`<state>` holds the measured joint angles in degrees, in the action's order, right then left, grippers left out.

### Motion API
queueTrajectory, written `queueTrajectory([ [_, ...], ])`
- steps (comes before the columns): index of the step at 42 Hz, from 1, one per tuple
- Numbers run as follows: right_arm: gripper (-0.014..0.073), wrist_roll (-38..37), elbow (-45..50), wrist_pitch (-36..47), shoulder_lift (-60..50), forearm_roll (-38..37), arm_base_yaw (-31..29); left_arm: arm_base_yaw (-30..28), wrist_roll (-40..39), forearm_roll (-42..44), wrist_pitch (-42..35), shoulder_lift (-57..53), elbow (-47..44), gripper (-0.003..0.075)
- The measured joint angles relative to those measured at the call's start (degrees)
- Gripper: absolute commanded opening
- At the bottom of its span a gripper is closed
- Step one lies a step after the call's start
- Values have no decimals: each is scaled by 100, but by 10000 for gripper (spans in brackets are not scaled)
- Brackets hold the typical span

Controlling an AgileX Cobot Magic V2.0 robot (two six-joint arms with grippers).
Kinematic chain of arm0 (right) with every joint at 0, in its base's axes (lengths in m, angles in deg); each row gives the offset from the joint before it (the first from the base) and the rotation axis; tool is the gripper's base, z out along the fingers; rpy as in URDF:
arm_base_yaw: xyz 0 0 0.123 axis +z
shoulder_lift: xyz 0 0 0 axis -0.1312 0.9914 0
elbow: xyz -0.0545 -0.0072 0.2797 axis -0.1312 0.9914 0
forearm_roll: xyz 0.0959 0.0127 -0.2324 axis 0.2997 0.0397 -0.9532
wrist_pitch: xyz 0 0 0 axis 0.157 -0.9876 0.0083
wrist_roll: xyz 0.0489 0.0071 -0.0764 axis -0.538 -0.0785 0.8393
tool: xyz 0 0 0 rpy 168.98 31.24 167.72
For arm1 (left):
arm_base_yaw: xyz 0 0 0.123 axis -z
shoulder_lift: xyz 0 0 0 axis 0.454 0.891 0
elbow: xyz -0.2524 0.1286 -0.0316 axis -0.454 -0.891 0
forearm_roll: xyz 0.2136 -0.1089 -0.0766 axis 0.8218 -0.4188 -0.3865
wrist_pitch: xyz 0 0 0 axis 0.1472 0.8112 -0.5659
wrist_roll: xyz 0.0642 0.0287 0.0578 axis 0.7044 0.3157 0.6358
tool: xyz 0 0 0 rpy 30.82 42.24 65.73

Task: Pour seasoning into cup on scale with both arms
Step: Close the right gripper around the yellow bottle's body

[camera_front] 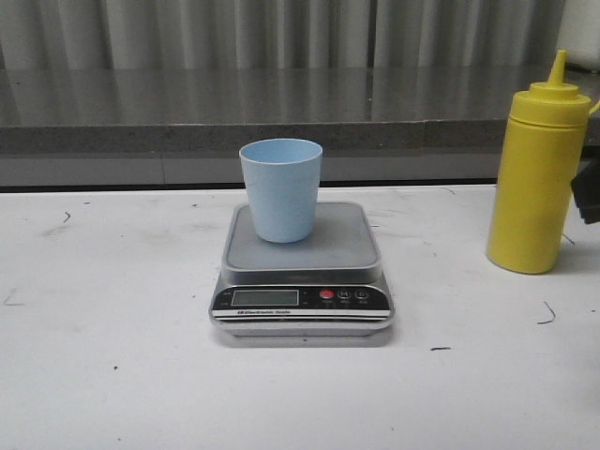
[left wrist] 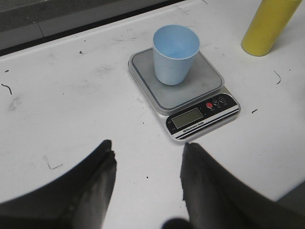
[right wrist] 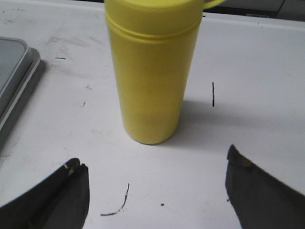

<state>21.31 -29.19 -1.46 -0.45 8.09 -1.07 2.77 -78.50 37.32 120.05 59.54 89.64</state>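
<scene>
The light blue cup stands upright on the scale at the table's middle; both also show in the left wrist view, cup and scale. The yellow seasoning bottle stands upright at the right, capped. My right gripper is open and empty, just short of the bottle; a dark part of it shows at the front view's right edge beside the bottle. My left gripper is open and empty, above the table near the scale's front.
A grey ledge and a wall run along the back of the white table. Small dark marks are scattered over the table top.
</scene>
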Motion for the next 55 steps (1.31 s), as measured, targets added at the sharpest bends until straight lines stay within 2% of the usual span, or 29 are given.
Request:
queueTrajectory([
  [7, 605, -559, 217, 1495, 925, -66, 0, 0, 0, 0, 0, 0, 0, 313],
  [11, 605, -787, 221, 2371, 1529, -362, 0, 0, 0, 0, 0, 0, 0, 313],
  [24, 605, -871, 180, 4823, 3238, -548, 0, 0, 0, 0, 0, 0, 0, 313],
  [33, 605, -875, -212, 5054, 3937, -548, 0, 0, 0, 0, 0, 0, 0, 313],
  [51, 603, -875, -1350, 4905, 4262, -513, 0, 0, 0, 0, 0, 0, 0, 313],
  [53, 586, -875, -1420, 4856, 4264, -513, 0, 0, 0, 0, 0, 0, 0, 313],
  [55, 527, -875, -1445, 4832, 4264, -513, 0, 0, 0, 0, 0, 0, 0, 313],
])
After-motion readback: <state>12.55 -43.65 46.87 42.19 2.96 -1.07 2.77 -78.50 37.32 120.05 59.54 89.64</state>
